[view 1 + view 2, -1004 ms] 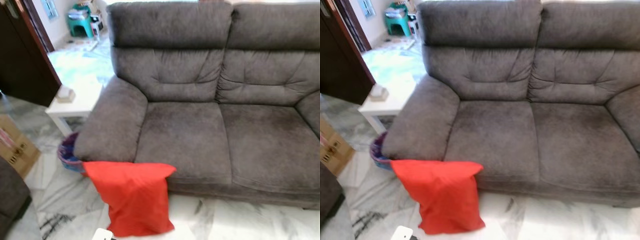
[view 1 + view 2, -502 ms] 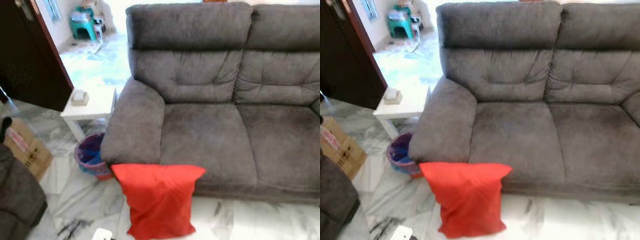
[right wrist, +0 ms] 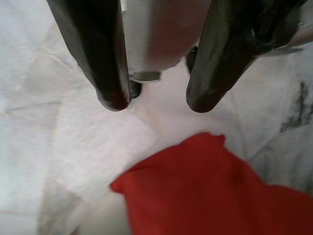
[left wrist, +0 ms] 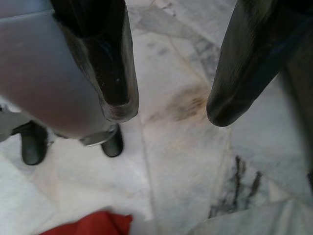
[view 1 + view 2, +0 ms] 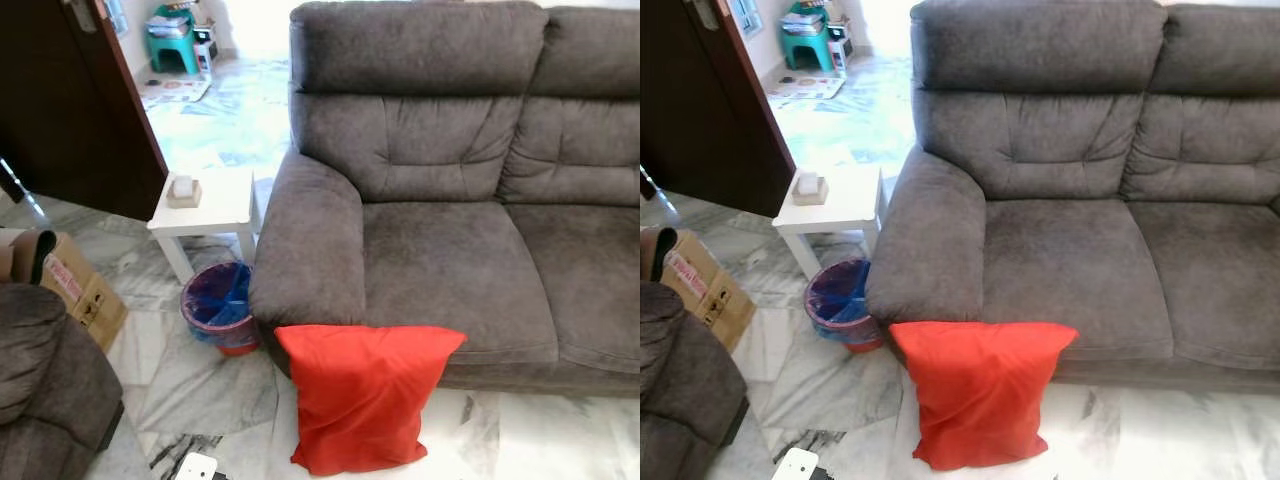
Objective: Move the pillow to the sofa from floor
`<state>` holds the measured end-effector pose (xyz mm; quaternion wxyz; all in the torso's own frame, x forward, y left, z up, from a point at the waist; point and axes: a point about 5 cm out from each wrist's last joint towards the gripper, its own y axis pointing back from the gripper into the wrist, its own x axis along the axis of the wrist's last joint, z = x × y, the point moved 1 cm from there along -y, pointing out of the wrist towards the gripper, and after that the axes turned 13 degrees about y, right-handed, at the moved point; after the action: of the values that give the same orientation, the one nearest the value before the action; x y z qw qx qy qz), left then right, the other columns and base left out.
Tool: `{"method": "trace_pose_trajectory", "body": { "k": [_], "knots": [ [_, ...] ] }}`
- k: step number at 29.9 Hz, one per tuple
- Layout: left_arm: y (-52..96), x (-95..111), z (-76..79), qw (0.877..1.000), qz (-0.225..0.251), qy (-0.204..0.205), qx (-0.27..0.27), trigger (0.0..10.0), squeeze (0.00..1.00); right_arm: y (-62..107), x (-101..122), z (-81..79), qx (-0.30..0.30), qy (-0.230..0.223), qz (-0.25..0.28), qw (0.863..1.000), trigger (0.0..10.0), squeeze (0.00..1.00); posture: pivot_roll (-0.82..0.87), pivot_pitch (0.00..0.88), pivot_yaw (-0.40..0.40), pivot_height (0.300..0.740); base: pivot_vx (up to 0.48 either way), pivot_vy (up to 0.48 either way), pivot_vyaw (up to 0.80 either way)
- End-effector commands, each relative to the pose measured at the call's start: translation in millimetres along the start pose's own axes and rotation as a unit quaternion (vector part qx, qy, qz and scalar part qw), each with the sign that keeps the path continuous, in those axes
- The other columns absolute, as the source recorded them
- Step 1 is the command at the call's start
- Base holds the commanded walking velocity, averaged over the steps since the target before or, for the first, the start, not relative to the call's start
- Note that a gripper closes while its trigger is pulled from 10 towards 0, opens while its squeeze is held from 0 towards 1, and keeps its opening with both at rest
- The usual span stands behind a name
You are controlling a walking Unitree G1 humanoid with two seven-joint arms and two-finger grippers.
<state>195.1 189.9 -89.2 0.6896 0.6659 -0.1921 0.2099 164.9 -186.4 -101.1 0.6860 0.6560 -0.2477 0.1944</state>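
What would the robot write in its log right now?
pillow: on floor, leaning on sofa | left end effector: open | right end effector: open above floor

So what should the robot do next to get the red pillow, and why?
Probably bend and bring both tools down to the red pillow. It leans on the sofa front, bottom on the floor. The left tool and right tool are open above the floor, holding nothing.
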Motion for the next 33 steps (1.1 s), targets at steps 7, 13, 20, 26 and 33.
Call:
{"method": "trace_pose_trajectory", "body": {
  "k": [7,13,20,26,33],
  "knots": [
    [0.1,-9,6.9,1.0,-0.008,0.02,-0.008,10.0,0.0,-0.4,15,17.6,-0.02,0.041,0.035,0.998,10.0,0.0,-0.06,0.083,-0.015,0.74,0.0,0.0,0.0],
    [-0.9,-9,14.4,0.999,-0.003,0.039,-0.004,10.0,0.0,-2.1,30,28.1,-0.015,0.071,0.049,0.996,10.0,0.0,-0.05,0.053,-0.049,0.74,0.0,0.0,0.0],
    [-1.0,-5,11.8,0.999,0.017,0.045,0.022,10.0,0.0,-4.5,38,22.3,-0.002,0.075,0.054,0.996,10.0,0.0,-0.03,0.022,-0.043,0.74,0.0,0.0,0.0],
    [-0.1,-4,5.4,0.998,0.027,0.046,0.044,10.0,0.0,-4.4,29,11.7,0.009,0.071,0.039,0.997,10.0,0.0,-0.01,0.023,-0.036,0.74,0.042,0.0,0.0],
    [0.0,-4,4.3,0.998,0.023,0.04,0.037,10.0,0.0,-3.7,26,11.3,0.003,0.061,0.041,0.997,10.0,0.0,-0.03,0.038,-0.024,0.74,0.324,0.0,0.0]
  ]
}}
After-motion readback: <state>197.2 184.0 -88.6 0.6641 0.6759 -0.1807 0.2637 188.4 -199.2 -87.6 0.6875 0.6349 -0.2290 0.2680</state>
